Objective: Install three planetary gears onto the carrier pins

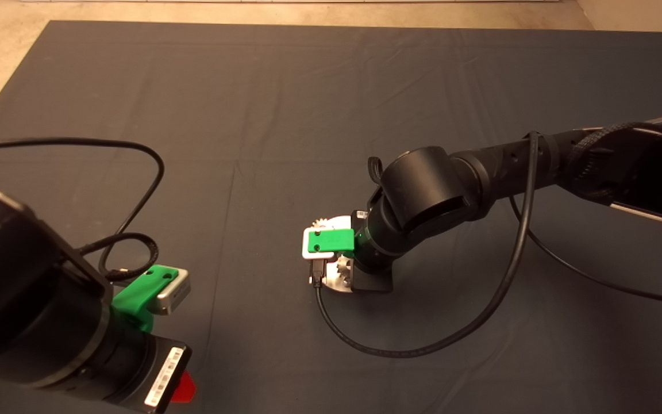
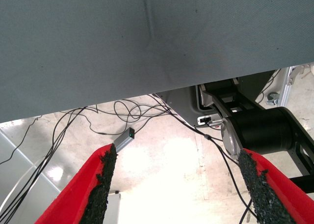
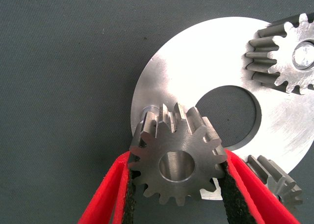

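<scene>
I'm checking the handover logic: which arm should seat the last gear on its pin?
Right. The right gripper already clamps the gear just beside the free pin, while the left gripper waits open off the mat's edge.

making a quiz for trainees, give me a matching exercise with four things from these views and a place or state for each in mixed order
Things
1. gear in the right claw
2. gear on a pin
3. left claw
4. bare carrier pin

Places or states
A. open, parked at the mat's lower left with the floor showing between its fingers
B. gripped between two red fingers, above the disc
C. standing free at the disc's rim, just beside the held gear
D. seated on the disc, pin end showing in its hole

Pairs: 1-B, 2-D, 3-A, 4-C
</scene>
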`<move>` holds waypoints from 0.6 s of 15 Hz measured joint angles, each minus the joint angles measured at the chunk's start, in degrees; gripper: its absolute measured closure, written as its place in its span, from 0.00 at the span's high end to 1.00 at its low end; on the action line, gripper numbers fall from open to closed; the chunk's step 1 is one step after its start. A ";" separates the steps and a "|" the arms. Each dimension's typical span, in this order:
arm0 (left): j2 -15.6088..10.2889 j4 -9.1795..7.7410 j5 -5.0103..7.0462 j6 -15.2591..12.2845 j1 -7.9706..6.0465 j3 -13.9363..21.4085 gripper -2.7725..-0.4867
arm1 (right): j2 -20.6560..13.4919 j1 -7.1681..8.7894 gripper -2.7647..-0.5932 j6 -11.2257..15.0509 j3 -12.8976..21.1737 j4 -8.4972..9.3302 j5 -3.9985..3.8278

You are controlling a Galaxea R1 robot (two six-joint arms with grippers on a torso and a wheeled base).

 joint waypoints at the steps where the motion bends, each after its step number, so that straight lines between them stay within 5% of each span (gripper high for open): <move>1: 0.00 0.00 0.02 0.00 0.00 0.00 0.55 | 0.00 0.00 0.21 0.00 0.00 0.17 -0.02; 9: 0.00 0.00 0.00 0.00 0.00 0.00 0.55 | 0.00 0.00 0.21 0.00 0.00 2.00 -0.02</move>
